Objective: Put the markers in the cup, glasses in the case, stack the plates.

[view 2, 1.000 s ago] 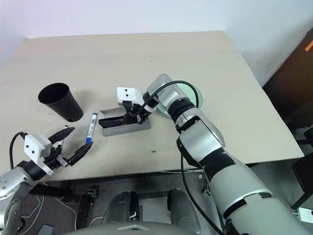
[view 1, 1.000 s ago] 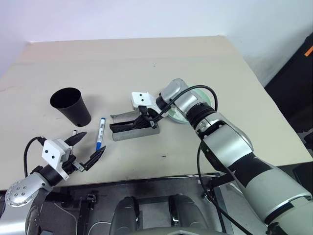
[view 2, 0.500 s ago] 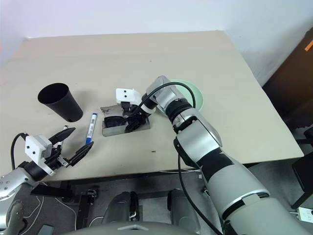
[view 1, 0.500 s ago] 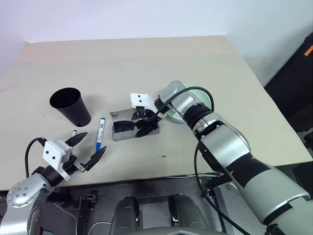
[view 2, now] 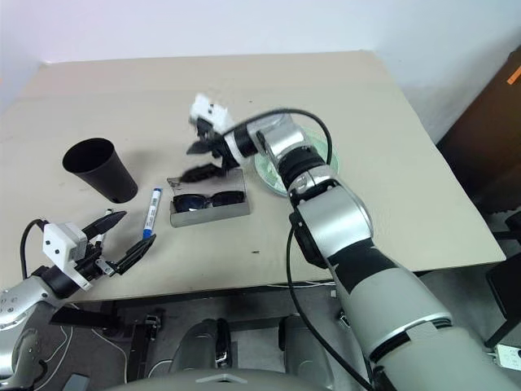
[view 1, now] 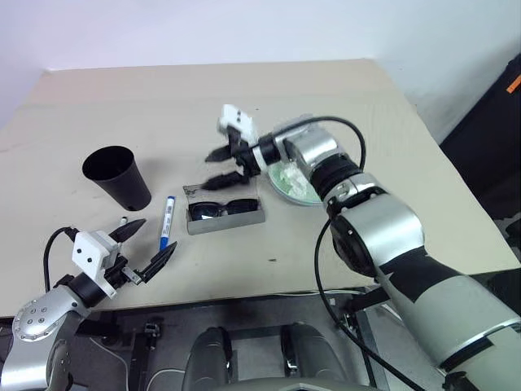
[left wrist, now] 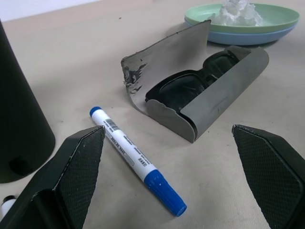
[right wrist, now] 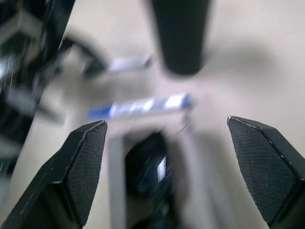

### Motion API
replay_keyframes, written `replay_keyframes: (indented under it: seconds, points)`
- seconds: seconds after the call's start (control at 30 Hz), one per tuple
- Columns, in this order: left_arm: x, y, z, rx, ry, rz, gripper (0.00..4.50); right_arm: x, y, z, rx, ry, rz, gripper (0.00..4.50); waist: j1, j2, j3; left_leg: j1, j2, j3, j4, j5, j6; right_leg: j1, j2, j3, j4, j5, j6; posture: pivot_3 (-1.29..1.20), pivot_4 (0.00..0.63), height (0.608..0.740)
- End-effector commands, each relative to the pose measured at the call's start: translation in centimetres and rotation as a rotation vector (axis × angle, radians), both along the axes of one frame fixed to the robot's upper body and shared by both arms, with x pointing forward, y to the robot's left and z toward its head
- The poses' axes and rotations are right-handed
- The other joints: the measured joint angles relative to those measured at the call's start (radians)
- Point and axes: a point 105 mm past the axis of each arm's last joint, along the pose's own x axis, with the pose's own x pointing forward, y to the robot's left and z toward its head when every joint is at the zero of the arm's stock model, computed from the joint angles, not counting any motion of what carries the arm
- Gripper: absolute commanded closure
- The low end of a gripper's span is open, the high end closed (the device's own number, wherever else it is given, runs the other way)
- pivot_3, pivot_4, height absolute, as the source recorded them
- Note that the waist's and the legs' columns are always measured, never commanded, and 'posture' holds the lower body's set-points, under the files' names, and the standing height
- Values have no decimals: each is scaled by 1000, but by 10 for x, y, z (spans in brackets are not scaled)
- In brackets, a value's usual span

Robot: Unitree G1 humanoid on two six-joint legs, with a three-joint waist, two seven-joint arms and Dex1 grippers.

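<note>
Hidden parts: second marker (left wrist: 4, 204) shows as a white tip with a black end, cut off at the frame edge beside the cup base; in the head view it is a small white stub (view 1: 124, 220) near the left pincer. Right wrist view is blurred, so cup, marker and case read there as smears.
Table (view 1: 342, 236): flat, matte, pale beige top.
Cup (view 1: 119, 176): black tapered plastic, wider at the rim, upright at the table's left side; its inside looks dark, contents cannot be made out.
Marker (view 1: 166, 221): slim white barrel with blue cap and blue print, lying flat between cup and case, touching neither.
Case (view 1: 226, 215): flat grey rectangular tray with a bent, scuffed upright back flap, lying open near the table's middle.
Glasses (view 1: 222, 208): black frame, dark lenses, lying inside the case.
Plates (left wrist: 248, 24): two round shallow plates, stacked, mint green on light blue, just right of the case.
Clear lumpy thing: crumpled, translucent wad lying in the top plate.
Left pincer (view 1: 138, 244): fingers wide apart, empty, low over the near table edge, pointing toward marker and case.
Right pincer (view 1: 221, 166): fingers apart, empty, raised above the case's back flap, clear of the glasses.
</note>
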Motion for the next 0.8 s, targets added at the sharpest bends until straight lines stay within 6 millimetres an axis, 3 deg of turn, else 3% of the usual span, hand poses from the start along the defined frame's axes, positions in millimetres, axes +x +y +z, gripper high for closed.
replay_keyframes:
  seconds: [0.03,0.13,0.3,0.4,0.7,0.8]
  points:
    - [0,0,7,17,-37,-4,0,12,0,10,64,-43,-107,260,-1,0,0,0,0,0,0,0,0,0,0,0,0,0,0,0,150,726]
    - [1,-1,7,15,-38,-6,0,22,2,9,106,-63,-211,260,-1,0,0,0,0,0,0,0,0,0,0,0,0,0,0,0,150,726]
    - [1,-1,7,15,-40,-5,0,20,6,6,117,-43,-214,260,-1,0,0,0,0,0,0,0,0,0,0,0,0,1,1,0,150,726]
    - [1,-1,7,14,-41,0,0,20,8,0,103,-43,-215,804,-1,0,0,0,0,0,0,0,0,0,1,0,0,1,2,0,150,726]
    - [1,-1,6,17,-45,8,0,31,5,-15,73,-12,-362,3910,-1,0,0,0,0,0,0,0,0,0,1,0,0,1,2,0,150,726]
    - [0,-1,7,19,-47,10,0,37,1,-32,26,-7,-438,3910,-1,0,0,0,0,0,0,0,0,0,1,0,0,1,2,0,150,726]
